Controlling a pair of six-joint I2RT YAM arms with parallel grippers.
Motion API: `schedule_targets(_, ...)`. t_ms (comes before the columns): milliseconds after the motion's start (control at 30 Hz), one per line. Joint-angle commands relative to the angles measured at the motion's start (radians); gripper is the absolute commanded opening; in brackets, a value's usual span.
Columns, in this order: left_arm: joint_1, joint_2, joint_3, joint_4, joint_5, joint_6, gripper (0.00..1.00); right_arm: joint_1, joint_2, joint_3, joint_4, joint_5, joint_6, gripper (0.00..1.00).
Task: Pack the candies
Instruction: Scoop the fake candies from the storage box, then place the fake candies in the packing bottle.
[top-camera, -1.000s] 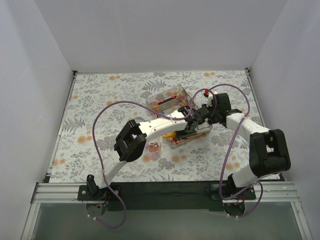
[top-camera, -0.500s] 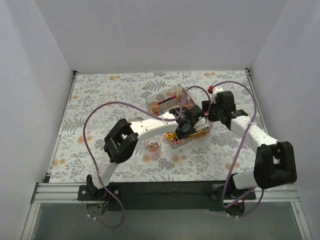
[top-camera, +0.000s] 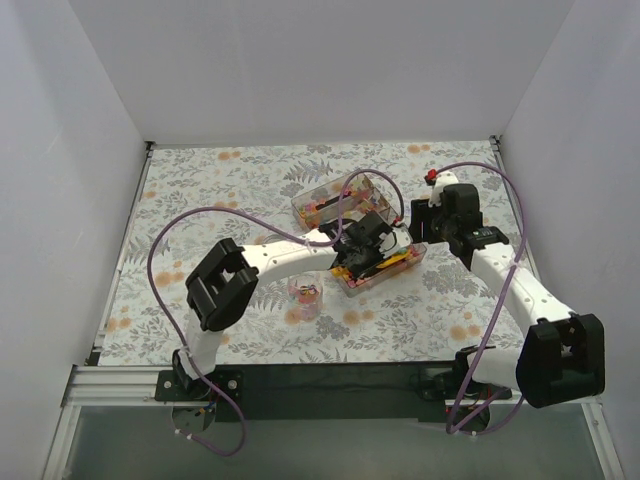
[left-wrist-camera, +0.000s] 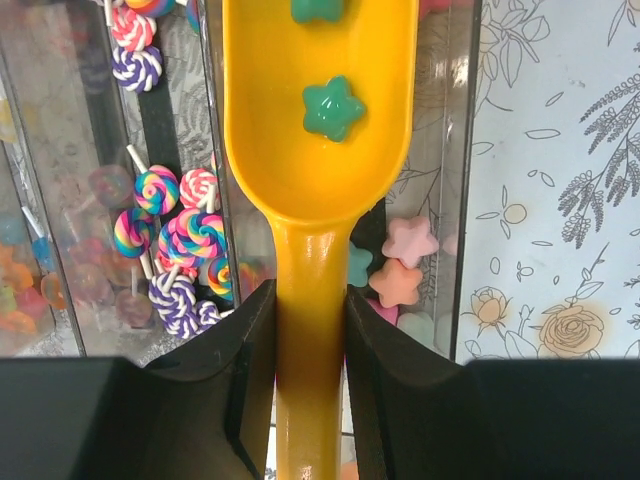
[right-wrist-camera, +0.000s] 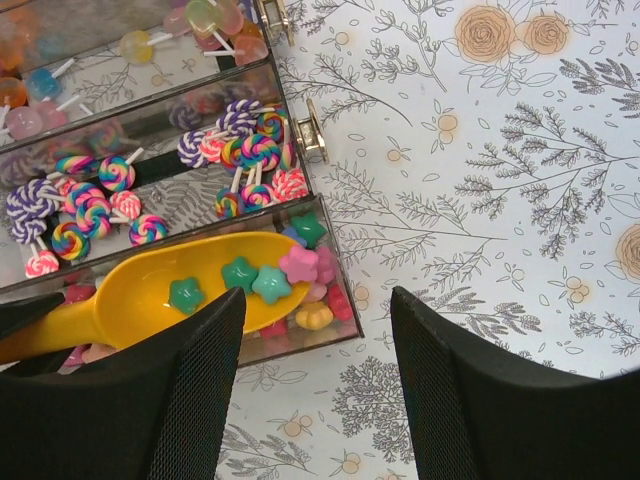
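Two black fingers (left-wrist-camera: 235, 390) pinch the yellow scoop (left-wrist-camera: 315, 160) by its handle. A green star candy (left-wrist-camera: 332, 108) sits in its bowl. Swirly lollipops (left-wrist-camera: 185, 235) lie in the clear box (left-wrist-camera: 463, 150) beside it.

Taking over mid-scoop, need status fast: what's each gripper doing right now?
Left gripper: closed on the handle of the yellow scoop, star candies in its bowl.
Right gripper: open, holding nothing.
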Motion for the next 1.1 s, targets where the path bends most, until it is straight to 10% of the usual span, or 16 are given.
schedule_targets(0, 0.025, -0.124, -0.043, 0.108, -0.035, -0.024, 0.00, 0.001, -0.044, -0.014, -0.001, -0.014, 0.005, 0.66)
schedule_targets(1067, 0.149, -0.764, -0.533, 0.045, 0.120, 0.192, 0.00, -0.001, -0.275, -0.012, -0.065, -0.166, 0.026, 0.67)
